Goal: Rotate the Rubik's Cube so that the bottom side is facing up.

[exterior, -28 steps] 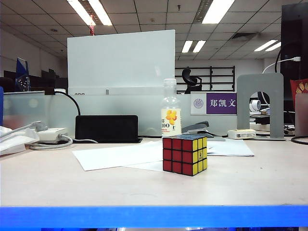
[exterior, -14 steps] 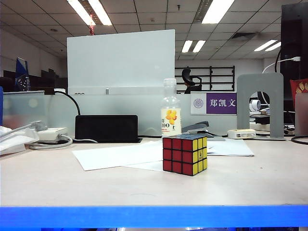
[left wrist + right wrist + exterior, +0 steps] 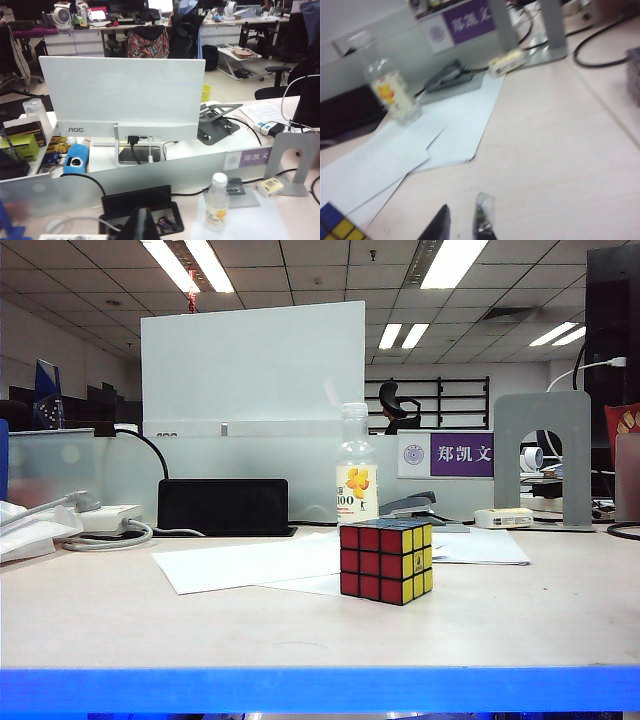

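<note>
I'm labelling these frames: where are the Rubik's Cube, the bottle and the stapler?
Rubik's Cube (image 3: 385, 562), exterior view, front corner edge.
Bottle (image 3: 357, 490), exterior view, label.
Stapler (image 3: 408, 505), exterior view, its grey top.

Left hand (image 3: 141, 225) shut; right hand (image 3: 462, 222) slightly parted, empty.

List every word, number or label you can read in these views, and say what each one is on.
"AOC": back of the monitor, left wrist view.
"郑凯文": purple name sign on the partition.
"100": label of the bottle behind the Rubik's Cube; first character is cut off.
Cube's yellow-centre logo: too small to read.
Round emblem beside the name: unreadable.
Right wrist view: too blurred.
</note>
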`<state>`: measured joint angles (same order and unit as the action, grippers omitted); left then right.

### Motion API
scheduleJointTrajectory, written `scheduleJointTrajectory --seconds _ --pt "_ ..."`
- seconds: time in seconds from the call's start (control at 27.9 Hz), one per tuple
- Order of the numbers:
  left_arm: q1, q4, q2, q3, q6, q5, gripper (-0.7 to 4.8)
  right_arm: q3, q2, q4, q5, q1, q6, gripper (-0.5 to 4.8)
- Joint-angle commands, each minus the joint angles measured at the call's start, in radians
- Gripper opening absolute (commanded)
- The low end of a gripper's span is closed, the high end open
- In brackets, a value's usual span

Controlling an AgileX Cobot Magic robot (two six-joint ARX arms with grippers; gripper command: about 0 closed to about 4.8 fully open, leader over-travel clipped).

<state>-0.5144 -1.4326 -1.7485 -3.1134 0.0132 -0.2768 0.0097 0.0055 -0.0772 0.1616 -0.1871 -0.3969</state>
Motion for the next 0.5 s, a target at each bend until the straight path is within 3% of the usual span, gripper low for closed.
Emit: scheduleJointTrajectory --seconds 0.04,0.22,0.29,0.36,0.5 --pt "0.001 -0.005 -0.013 0.004 0.046 -0.167 -0.06 -0.008 0.0 -0.008 0.048 0.001 0.002 0.71" --pt "0.002 -0.006 -0.064 0.07 0.212 -0.4 -0.06 -0.008 0.0 -0.003 0.046 0.001 0.002 0.72" --pt "0.002 -0.008 -0.068 0.123 0.23 -0.458 -0.06 -0.008 0.0 -0.003 0.041 0.0 0.002 0.72" --pt "0.001 -0.01 -0.055 0.177 0.188 -0.446 -0.06 -0.008 0.0 -0.003 0.042 0.0 0.002 0.71" --pt "-0.026 -0.01 0.02 0.291 0.055 -0.261 -0.06 -0.008 0.0 -0.001 0.042 0.0 0.002 0.72"
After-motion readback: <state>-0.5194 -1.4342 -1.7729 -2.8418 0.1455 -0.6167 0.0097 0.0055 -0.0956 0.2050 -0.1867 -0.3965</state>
